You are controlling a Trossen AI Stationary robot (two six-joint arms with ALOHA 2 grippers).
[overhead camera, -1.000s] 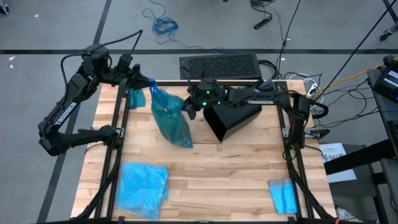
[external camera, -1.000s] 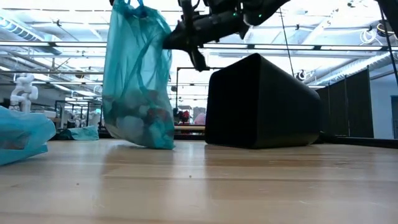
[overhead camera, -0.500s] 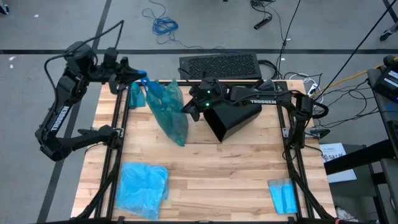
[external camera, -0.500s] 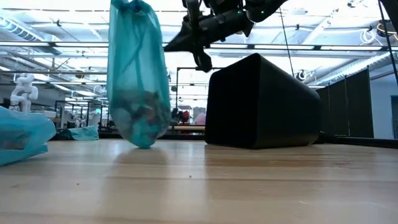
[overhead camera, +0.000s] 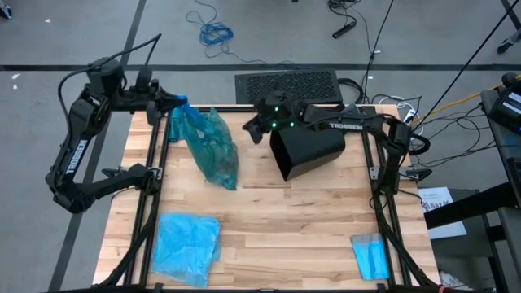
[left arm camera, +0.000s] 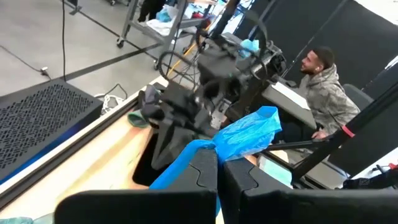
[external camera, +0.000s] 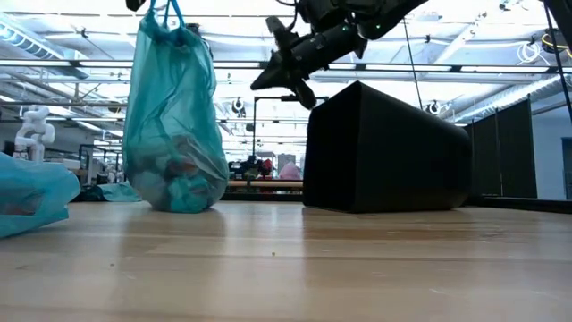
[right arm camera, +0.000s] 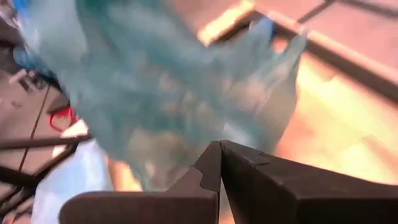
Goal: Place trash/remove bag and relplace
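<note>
The dark teal bag (overhead camera: 210, 148) stands tall at the table's far left, with crumpled trash (external camera: 175, 177) showing through its lower part. My left gripper (overhead camera: 174, 103) is shut on the bag's top, above the table's far left corner. My right gripper (overhead camera: 251, 130) is shut and holds nothing. It hangs in the air between the bag and the black bin (overhead camera: 311, 151), its fingers (external camera: 261, 83) pointing at the bag (right arm camera: 155, 81). The bin lies on its side on the table. My left gripper pinches the bag's gathered top (left arm camera: 200, 151) between its two fingers, and a tuft of plastic (left arm camera: 250, 132) sticks out past the fingertips. The fingers come nearly level from the table's left side. The bag hangs below them, its bottom (external camera: 175, 207) on the table.
A lighter sky-blue bag (overhead camera: 187, 244) lies crumpled at the near left. A small blue folded cloth (overhead camera: 370, 256) lies at the near right. A black grille box (overhead camera: 286, 85) sits beyond the far edge. A person (left arm camera: 323, 93) sits in the room beyond.
My left gripper has carried the bag's top toward the table's left edge. The bag has swung and slid left with it, away from the bin. My right gripper, still shut, has drawn off the bag's side and gone a little toward the far edge.
</note>
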